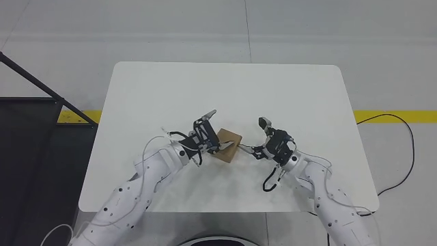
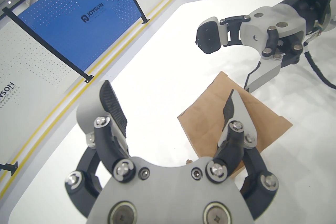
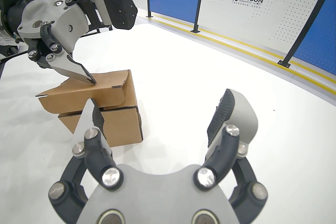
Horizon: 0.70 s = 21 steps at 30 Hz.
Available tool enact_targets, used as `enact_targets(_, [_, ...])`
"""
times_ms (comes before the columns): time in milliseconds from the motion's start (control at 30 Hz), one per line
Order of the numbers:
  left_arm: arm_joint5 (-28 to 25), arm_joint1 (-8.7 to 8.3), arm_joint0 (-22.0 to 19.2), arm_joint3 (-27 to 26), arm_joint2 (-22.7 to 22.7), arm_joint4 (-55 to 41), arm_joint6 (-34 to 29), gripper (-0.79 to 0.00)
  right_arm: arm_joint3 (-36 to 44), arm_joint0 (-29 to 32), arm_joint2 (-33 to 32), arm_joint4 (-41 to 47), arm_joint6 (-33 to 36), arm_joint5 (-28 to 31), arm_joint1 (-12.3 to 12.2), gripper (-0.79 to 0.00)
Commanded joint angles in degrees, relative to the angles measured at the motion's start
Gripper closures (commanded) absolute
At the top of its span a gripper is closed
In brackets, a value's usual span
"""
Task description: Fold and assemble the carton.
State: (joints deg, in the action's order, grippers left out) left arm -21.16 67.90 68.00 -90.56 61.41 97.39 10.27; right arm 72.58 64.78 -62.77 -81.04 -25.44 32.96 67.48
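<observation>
On the left I have the left tool (image 2: 168, 93) standing wide apart, clamped on nothing. I am using it as a presser rather than a grabber: one finger (image 3: 76, 70) rests its tip on the carton's top flap (image 3: 86, 93), while the other is raised well above the counter (image 1: 287, 96). As I read it, that pressure is there to hold the flap down so it can be folded home.

In the middle, the carton (image 3: 123, 125) sits on the counter near its centre, between the two arms. Its body is already squared up into a box, but the flap is only half down. It lies tilted, with a dark gap under its front lip and one corner sticking out past the box wall, so I judge the closing fold unfinished.

On the right, the right tool (image 3: 160, 101) is also spread apart and empty. It is raised and just beside the carton's near side. One finger (image 3: 97, 117) lines up with the box's front face, though I cannot tell whether it touches. I take its position as bracing, so the box does not slide when I press down.
</observation>
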Motion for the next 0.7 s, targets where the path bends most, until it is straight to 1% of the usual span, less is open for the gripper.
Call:
enact_targets(0, [0.1, -0.06, 0.1, -0.1, 0.4, 0.0, 0.0, -0.785, 0.0, 0.0, 0.0, 0.0, -0.1, 0.0, 0.0, -0.785])
enact_targets(333, [-1.2, -0.41, 1.1, -0.3, 1.9, 0.4, -1.2, -0.785, 0.4, -0.2, -0.2, -0.4, 0.2, 0.3, 0.0, -0.785])
enact_targets(667, [-1.1, -0.73, 2.7, -0.5, 3.8, -0.2, -1.0, -0.785, 0.7, 0.2, -0.7, -0.4, 0.4, 0.3, -0.1, -0.785])
